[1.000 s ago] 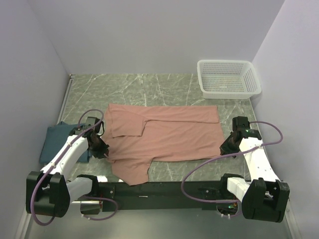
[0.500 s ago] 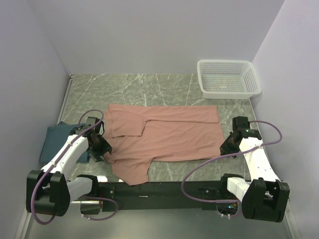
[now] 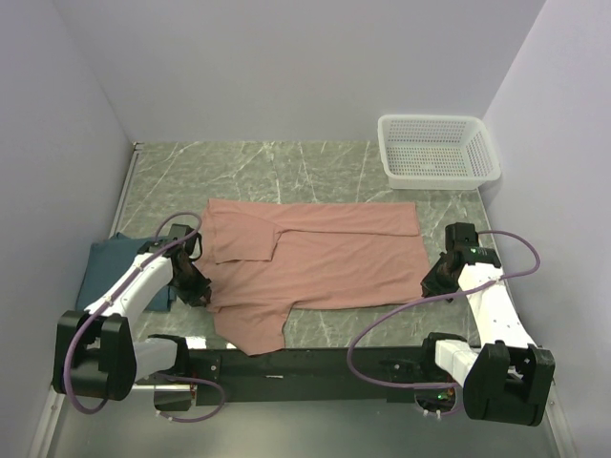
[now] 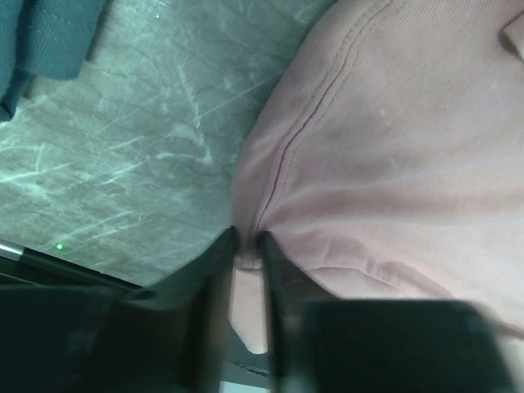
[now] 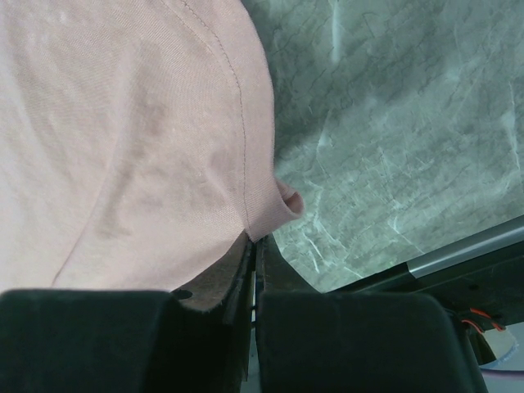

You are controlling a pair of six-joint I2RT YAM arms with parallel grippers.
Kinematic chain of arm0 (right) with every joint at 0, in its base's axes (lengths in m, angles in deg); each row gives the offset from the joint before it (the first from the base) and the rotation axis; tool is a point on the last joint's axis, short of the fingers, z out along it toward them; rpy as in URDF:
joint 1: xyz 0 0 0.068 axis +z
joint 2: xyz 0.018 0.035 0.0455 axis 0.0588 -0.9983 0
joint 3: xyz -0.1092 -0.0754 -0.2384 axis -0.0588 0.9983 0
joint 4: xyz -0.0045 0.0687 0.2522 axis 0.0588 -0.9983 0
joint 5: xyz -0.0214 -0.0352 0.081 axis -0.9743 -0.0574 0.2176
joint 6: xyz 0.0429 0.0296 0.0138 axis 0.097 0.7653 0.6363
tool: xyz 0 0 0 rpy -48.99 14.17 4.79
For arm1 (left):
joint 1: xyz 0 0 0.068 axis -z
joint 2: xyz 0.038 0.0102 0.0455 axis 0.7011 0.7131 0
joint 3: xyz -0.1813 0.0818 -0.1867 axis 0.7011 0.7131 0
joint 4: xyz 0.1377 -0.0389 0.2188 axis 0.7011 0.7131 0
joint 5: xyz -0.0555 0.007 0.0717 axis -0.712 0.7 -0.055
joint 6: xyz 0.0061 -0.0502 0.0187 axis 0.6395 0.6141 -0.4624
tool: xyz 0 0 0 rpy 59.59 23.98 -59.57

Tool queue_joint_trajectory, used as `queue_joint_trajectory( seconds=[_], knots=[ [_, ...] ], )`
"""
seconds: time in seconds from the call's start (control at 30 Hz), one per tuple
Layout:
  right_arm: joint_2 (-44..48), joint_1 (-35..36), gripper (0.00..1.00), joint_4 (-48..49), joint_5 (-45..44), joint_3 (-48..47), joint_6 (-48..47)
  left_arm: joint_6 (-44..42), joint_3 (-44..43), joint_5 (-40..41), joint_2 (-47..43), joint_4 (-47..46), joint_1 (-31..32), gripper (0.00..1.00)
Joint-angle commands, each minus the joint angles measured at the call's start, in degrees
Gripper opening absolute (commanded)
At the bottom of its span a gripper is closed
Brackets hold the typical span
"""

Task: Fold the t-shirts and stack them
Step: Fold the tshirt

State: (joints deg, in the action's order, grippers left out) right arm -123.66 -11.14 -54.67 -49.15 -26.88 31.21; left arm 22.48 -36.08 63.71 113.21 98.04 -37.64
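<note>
Shifted slightly at salmon-pink t-shirt [image 3: 325, 258] edge, nipping a fold with nearly closed left hand [image 4: 247, 246], clamping hem with shut right hand [image 5: 255, 246]; grasping step, next lift both ends evenly.

White arms [image 3: 129, 291] with black joints, black bases [image 3: 95, 367] and looping purple cables [image 3: 382, 324].

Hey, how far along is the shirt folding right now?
Done: the teal shirt looks folded, at the left. In hand: the pink shirt, partly folded, pinched by the left fingers and right fingers. Left: finish folding it and stack both.
</note>
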Motion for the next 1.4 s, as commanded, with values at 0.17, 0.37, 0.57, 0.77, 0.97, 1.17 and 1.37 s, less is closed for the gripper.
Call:
queue_joint_trajectory(
  seconds=[0.17, 0.37, 0.57, 0.77, 0.97, 1.17, 1.37],
  knots=[
    [2.07, -0.49, 0.04, -1.35, -2.8, -3.07, -1.5, -0.67, -1.72, 1.77, -0.71, 1.36, -0.19, 0.01],
    [1.11, -0.49, 0.03, -1.61, -4.81, -5.96, -2.47, -1.81, -5.58, 3.97, -0.8, 2.68, -0.37, 0.01],
    [-2.58, -0.4, 0.02, -1.26, -5.53, -10.45, -3.87, -4.89, -10.76, 5.47, 3.68, 1.98, -1.16, 0.01],
    [-8.29, -0.49, 0.02, -0.03, -4.3, -14.4, -5.02, -7.61, -16.31, 5.47, 9.48, 0.83, -2.04, 0.01],
    [-14.71, -0.4, 0.02, 1.73, -3.59, -18.98, -5.46, -10.16, -21.76, 5.29, 15.2, 0.13, -3.62, 0.01],
    [-21.48, -0.49, 0.02, 3.75, -2.1, -22.93, -5.64, -11.75, -26.59, 5.47, 20.29, -0.57, -4.5, 0.01],
    [-27.37, -0.4, 0.02, 5.33, -2.45, -26.18, -5.9, -12.01, -31.69, 6.08, 24.87, -0.84, -4.5, 0.01]
  ],
)
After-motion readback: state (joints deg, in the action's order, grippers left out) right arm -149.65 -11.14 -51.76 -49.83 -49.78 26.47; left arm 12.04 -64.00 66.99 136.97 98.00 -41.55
